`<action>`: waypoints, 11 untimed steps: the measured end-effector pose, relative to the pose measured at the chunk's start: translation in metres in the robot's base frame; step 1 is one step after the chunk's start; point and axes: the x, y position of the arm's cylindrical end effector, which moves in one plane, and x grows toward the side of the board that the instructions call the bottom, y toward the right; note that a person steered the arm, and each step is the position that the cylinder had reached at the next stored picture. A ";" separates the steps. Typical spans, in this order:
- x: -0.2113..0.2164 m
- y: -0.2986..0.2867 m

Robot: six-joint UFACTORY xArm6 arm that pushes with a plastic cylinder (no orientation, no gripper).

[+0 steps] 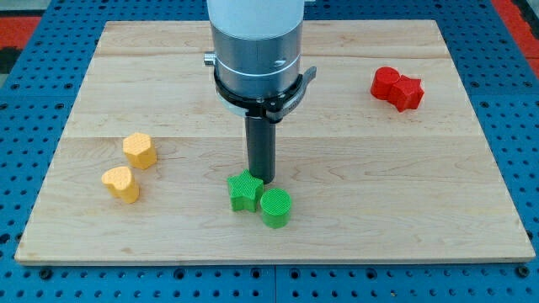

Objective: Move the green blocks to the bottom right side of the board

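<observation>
A green star-shaped block (244, 191) and a green round block (275, 207) lie side by side, touching, near the bottom middle of the wooden board (362, 168). The round one is to the right and a little lower. My tip (260, 180) comes straight down from the arm and stands just above the two green blocks, at the star's upper right edge. I cannot tell whether it touches the star.
Two yellow blocks (139, 150) (122, 183) lie at the board's left side, one above the other. Two red blocks (397, 88), pressed together, lie at the upper right. The board rests on a blue perforated table (17, 101).
</observation>
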 end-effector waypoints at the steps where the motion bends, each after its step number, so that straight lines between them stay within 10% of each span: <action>1: 0.016 -0.003; 4: 0.055 -0.034; 7: 0.060 0.109; 11: 0.037 0.155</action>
